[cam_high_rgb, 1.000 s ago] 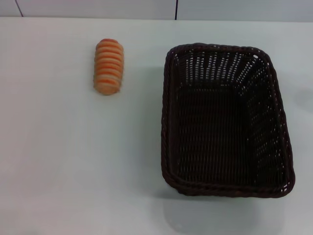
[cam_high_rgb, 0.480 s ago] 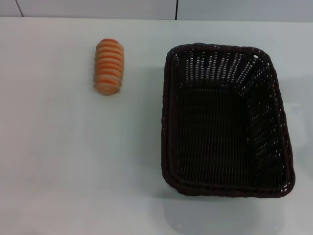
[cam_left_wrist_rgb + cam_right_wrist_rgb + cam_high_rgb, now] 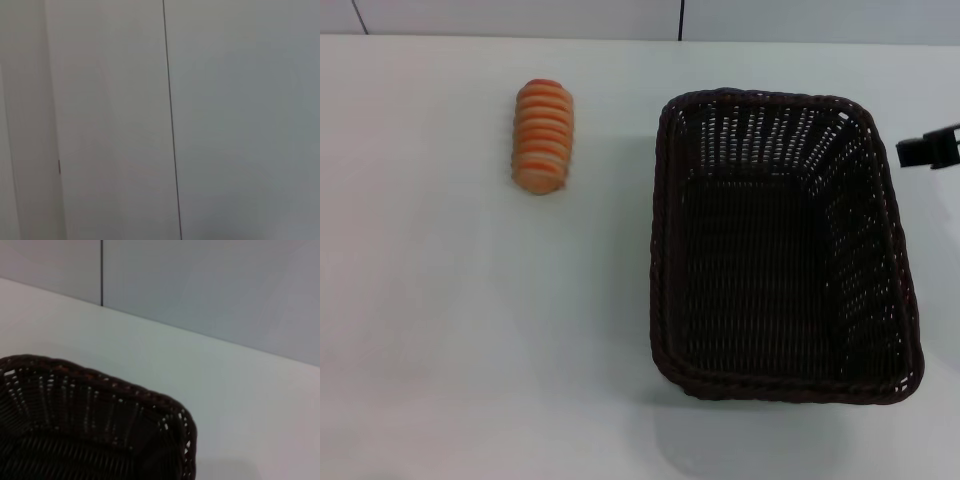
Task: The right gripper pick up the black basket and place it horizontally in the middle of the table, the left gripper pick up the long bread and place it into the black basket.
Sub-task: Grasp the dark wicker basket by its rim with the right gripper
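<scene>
The black basket (image 3: 782,245) stands empty on the right half of the white table (image 3: 450,330), its long side running away from me. Its far corner also shows in the right wrist view (image 3: 95,415). The long bread (image 3: 542,136) lies on the table at the far left, well apart from the basket. A dark tip of my right gripper (image 3: 930,148) shows at the right edge of the head view, just beyond the basket's far right rim, not touching it. My left gripper is out of view; its wrist view shows only a pale wall.
A pale wall with a dark vertical seam (image 3: 680,18) runs along the table's far edge. The seam also shows in the right wrist view (image 3: 101,272) and the left wrist view (image 3: 171,120).
My right gripper has come into the head view at the right edge, beside the basket's far right corner. The basket and the bread have not moved.
</scene>
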Controlling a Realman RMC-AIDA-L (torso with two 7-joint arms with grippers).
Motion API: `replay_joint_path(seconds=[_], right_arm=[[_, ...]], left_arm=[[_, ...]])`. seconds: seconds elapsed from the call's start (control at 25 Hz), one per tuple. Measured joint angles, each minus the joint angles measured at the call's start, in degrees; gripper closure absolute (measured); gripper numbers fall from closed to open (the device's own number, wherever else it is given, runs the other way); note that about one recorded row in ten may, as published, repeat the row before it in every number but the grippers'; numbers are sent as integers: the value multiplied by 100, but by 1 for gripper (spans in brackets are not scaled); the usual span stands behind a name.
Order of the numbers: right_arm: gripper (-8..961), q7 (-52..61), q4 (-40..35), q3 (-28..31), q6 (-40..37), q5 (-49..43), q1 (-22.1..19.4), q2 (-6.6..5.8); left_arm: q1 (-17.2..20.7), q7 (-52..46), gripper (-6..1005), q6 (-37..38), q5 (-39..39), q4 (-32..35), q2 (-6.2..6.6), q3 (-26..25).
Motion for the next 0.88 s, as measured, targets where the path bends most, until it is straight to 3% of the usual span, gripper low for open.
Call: replay_joint_path(seconds=[0.24, 0.52, 0.72, 0.88], right_arm=[[229, -1, 77, 6, -85, 8, -253, 86], [231, -1, 81, 131, -98, 390, -364, 90], [234, -1, 36, 474, -341, 1063, -167, 24], [234, 0, -108, 802, -1088, 1238, 337, 32]], left_arm=[[-32, 9, 142, 75, 10, 10, 8, -55], [-44, 50, 142, 141, 17, 66, 3, -67], [-34, 56, 142, 203, 30, 43, 8, -114], [-96, 62, 142, 592, 34, 15, 0, -296]])
